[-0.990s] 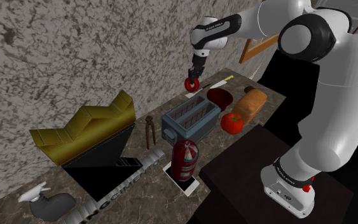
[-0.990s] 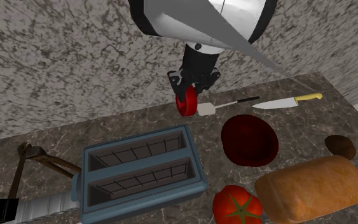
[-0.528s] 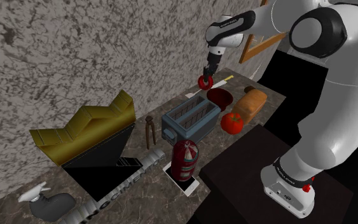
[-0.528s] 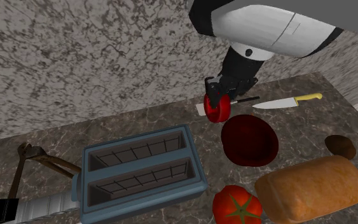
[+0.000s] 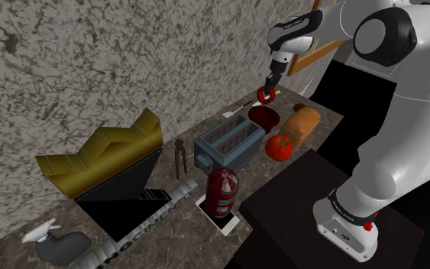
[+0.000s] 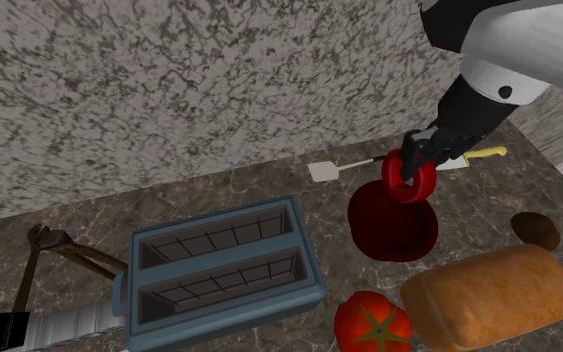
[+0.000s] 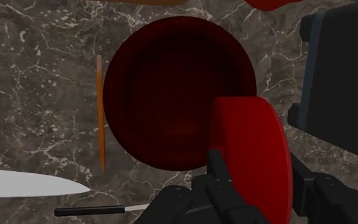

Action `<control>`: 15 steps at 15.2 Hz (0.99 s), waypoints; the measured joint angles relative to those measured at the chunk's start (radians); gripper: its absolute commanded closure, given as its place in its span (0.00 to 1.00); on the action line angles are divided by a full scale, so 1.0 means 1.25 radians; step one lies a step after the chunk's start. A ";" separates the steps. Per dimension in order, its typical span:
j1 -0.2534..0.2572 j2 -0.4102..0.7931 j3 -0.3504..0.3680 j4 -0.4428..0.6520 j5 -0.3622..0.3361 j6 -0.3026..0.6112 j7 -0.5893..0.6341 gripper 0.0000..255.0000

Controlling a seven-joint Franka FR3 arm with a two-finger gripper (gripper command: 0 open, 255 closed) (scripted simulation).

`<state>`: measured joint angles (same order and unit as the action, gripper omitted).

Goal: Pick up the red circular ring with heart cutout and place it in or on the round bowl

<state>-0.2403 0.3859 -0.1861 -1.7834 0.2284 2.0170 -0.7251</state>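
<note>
Black fingers (image 7: 224, 188) clasp the red circular ring (image 6: 410, 177) on edge above the dark red round bowl's (image 6: 389, 232) far rim. Released here, it might clip that rim and roll toward the yellow-handled knife (image 6: 487, 153).

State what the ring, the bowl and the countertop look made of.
Ring: smooth, uniform red, unmarked; likely plastic. Bowl: dull dark red, no shine or grain; ceramic or plastic, unclear. Countertop: dark with pale veins, looks like marble.
</note>
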 measured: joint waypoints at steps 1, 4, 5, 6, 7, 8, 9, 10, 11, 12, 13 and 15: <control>-0.005 -0.006 -0.004 -0.013 0.000 0.005 -0.010 1.00; -0.012 0.000 -0.005 -0.034 0.003 0.030 -0.025 1.00; -0.012 0.007 -0.004 -0.034 0.005 0.037 -0.027 1.00; -0.012 0.011 -0.004 -0.037 0.007 0.044 -0.029 1.00; -0.013 0.016 -0.003 -0.042 0.009 0.053 -0.032 1.00; -0.014 0.021 -0.003 -0.047 0.011 0.062 -0.035 1.00; -0.014 0.025 -0.002 -0.052 0.013 0.071 -0.037 1.00; -0.014 0.032 0.000 -0.052 0.015 0.078 -0.038 1.00; -0.015 0.039 0.000 -0.053 0.017 0.086 -0.041 1.00; -0.016 0.044 0.001 -0.058 0.019 0.096 -0.045 1.00; -0.017 0.053 0.002 -0.057 0.022 0.102 -0.046 1.00; -0.018 0.066 0.005 -0.062 0.027 0.121 -0.051 1.00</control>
<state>-0.2627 0.4690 -0.1802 -1.8604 0.2618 2.1680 -0.7885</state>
